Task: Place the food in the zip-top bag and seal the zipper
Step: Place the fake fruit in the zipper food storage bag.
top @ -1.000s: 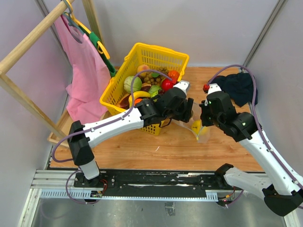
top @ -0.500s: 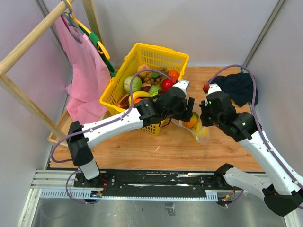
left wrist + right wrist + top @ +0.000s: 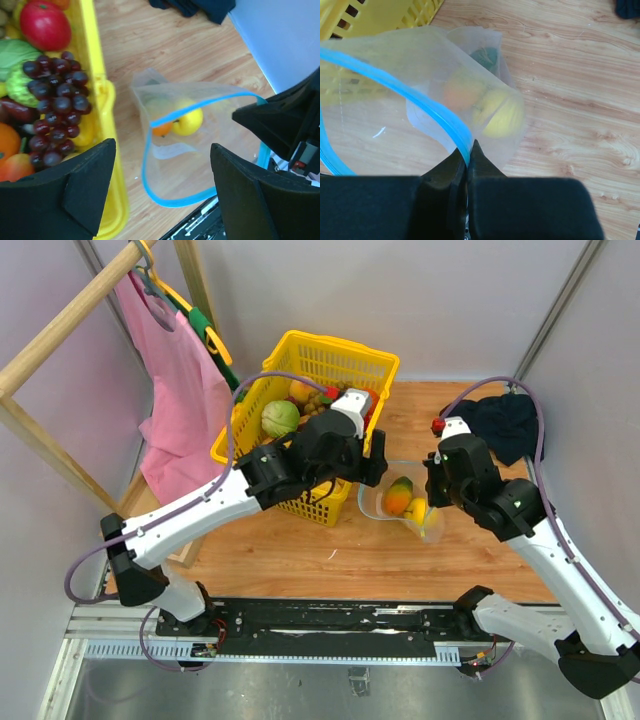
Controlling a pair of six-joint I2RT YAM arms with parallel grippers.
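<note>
Two arms angle inward: right hand (image 3: 468,150) pinches the zipper (image 3: 420,102), left hand (image 3: 161,150) spread.

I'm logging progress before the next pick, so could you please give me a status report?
Left tool open, empty. Right tool shut on zip-top bag at zipper, mouth open. Lemon and mango inside. Mouth unobstructed.

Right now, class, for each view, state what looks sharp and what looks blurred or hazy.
Top external: evenly lit, sharp throughout. Left wrist: grapes and table crisp, the left hand a dark, soft foreground. Right wrist: table grain sharp, the right hand black and featureless, food hazy through the zip-top bag.
</note>
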